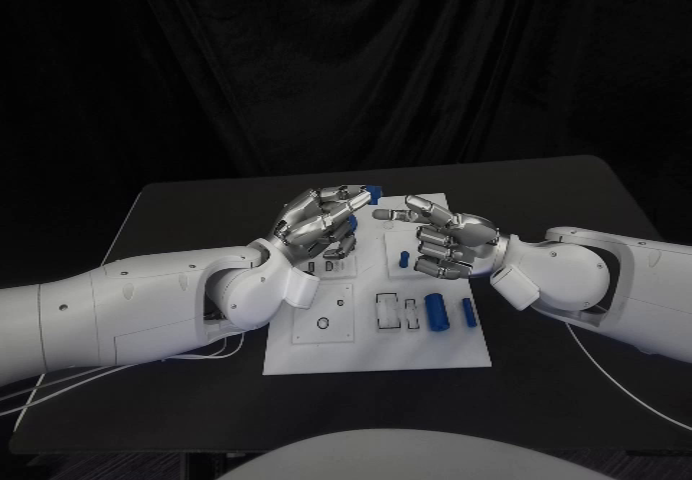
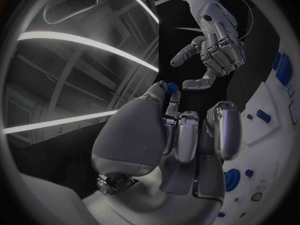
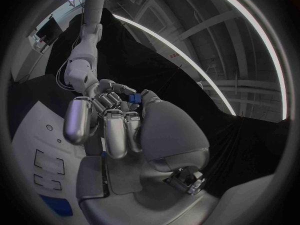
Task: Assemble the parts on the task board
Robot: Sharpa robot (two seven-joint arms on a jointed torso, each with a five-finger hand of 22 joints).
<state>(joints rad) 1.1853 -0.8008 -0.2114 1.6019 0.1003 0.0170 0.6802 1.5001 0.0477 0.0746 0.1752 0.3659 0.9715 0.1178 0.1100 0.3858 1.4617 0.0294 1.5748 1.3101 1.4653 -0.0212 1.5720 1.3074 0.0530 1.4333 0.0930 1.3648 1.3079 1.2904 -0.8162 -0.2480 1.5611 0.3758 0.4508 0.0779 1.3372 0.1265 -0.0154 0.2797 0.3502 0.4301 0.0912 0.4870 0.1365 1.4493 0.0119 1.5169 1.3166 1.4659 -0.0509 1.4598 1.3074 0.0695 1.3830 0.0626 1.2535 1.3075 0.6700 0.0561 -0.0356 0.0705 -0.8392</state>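
Over the far end of the white task board (image 1: 375, 345), my left hand (image 1: 320, 225) pinches a small blue part (image 1: 368, 190) between thumb and a fingertip. The left wrist view shows that part (image 2: 172, 87) at the tips of my left hand (image 2: 181, 135). My right hand (image 1: 454, 242) hovers just to the right of it, fingers curled in with one finger reaching toward the part, and I see nothing in it. In the right wrist view the blue part (image 3: 134, 99) sits just beyond the thumb of my right hand (image 3: 119, 125), with my left hand (image 3: 109, 87) behind it.
Two blue cylinders (image 1: 437, 311) (image 1: 469, 311) lie on the board's near right part, beside outlined slots (image 1: 389, 310). Another blue piece (image 1: 405, 259) sits on the board under my right hand. Black table (image 1: 188, 200) surrounds the board. Cables trail off the table's left edge.
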